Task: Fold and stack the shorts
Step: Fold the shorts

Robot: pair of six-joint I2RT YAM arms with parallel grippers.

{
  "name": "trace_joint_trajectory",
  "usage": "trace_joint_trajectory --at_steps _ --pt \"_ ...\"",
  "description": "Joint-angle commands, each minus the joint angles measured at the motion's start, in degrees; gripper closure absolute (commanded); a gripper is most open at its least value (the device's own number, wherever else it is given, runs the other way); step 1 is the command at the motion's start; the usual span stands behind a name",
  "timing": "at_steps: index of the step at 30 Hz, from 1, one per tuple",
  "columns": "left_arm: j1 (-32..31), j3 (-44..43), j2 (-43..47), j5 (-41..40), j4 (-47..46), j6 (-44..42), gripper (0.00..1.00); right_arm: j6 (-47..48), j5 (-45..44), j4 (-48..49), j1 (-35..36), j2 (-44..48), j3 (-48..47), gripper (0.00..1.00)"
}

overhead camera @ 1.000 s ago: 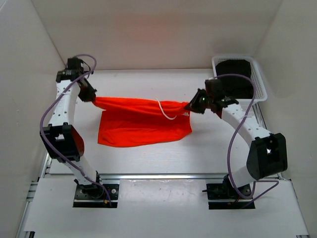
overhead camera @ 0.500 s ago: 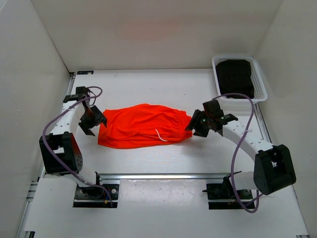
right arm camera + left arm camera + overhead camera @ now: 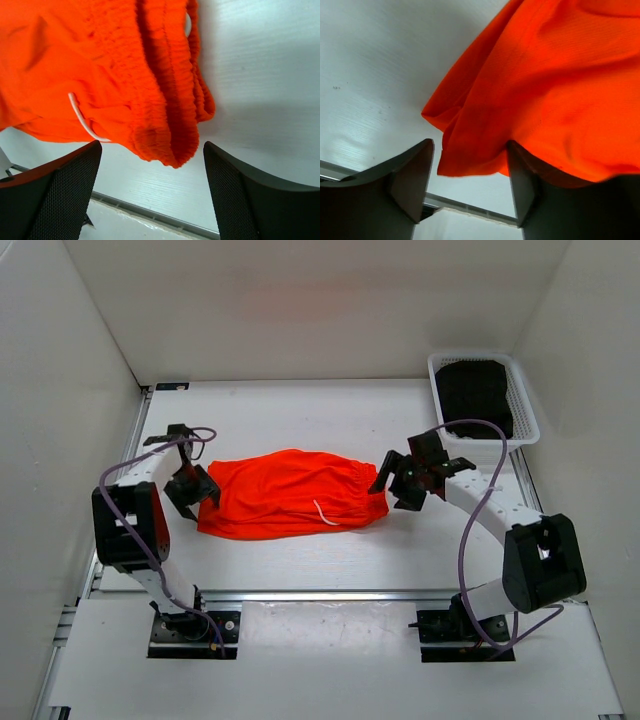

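The orange-red shorts (image 3: pixel 290 492) lie folded in a long band on the white table, waistband end to the right, with the white drawstring (image 3: pixel 322 515) on top. My left gripper (image 3: pixel 190 487) is open at the band's left end; in the left wrist view the loose hem (image 3: pixel 545 85) lies between and beneath the fingers, with the jaws (image 3: pixel 470 185) apart. My right gripper (image 3: pixel 400 480) is open at the waistband end. In the right wrist view the gathered waistband (image 3: pixel 160 100) and cord (image 3: pixel 82 120) lie just ahead of the wide-spread jaws (image 3: pixel 152 195), touching neither finger.
A white mesh basket (image 3: pixel 480 355) stands at the back right corner with dark folded clothing (image 3: pixel 475 390) inside. White walls close in the table on the left, the back and the right. A metal rail (image 3: pixel 320 595) runs along the near edge.
Both grippers held the shorts stretched above the table a second ago. They came down and opened, and the shorts now rest folded on the table, released.
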State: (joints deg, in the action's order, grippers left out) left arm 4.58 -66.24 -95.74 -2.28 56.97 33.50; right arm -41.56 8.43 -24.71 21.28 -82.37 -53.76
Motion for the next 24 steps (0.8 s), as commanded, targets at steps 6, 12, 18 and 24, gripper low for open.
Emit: trace_joint_trajectory --at_steps 6,12,18,24 --pt "-1.5 0.8 -1.2 1.4 -2.8 0.8 0.90 -2.1 4.0 3.4 1.0 -2.1 3.7 0.45" --pt "-1.5 -4.1 2.5 1.4 -0.2 1.3 0.90 -1.5 4.2 2.8 1.0 -4.3 -0.1 1.00" --pt "-1.5 -9.3 7.8 0.2 3.8 0.8 0.90 -0.3 -2.1 -0.1 1.0 2.5 -1.2 1.00" --pt "-1.5 -6.0 10.8 1.3 4.6 0.3 0.90 1.8 -5.3 -1.5 1.0 6.2 4.0 1.00"
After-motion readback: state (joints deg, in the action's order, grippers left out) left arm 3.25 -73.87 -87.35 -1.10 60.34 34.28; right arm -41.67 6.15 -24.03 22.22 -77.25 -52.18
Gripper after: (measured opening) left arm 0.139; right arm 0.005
